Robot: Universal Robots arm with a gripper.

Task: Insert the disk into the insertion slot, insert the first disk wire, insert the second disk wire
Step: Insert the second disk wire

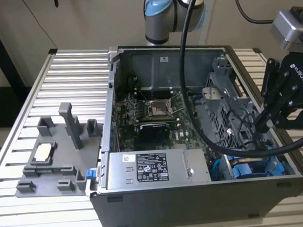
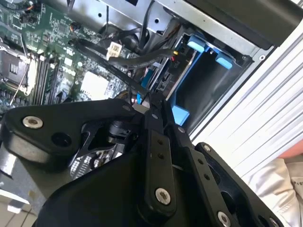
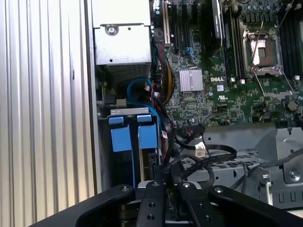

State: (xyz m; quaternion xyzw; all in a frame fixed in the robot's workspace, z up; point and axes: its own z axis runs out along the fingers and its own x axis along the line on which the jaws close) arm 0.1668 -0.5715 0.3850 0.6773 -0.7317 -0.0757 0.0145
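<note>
My gripper (image 1: 261, 124) hung at the right of the exterior view, over the lower right corner of the open computer case (image 1: 195, 202). Its fingers were almost closed, pinching a black wire (image 3: 176, 171). The disk (image 3: 147, 137) sat in the slot (image 1: 254, 165) just beside my fingertips.

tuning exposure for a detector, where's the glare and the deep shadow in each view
exterior view: drive bay lies in shadow; first wrist view: ribbed table is washed out bright, heatsink glints; second wrist view: gripper reads nearly black against bright table
</note>
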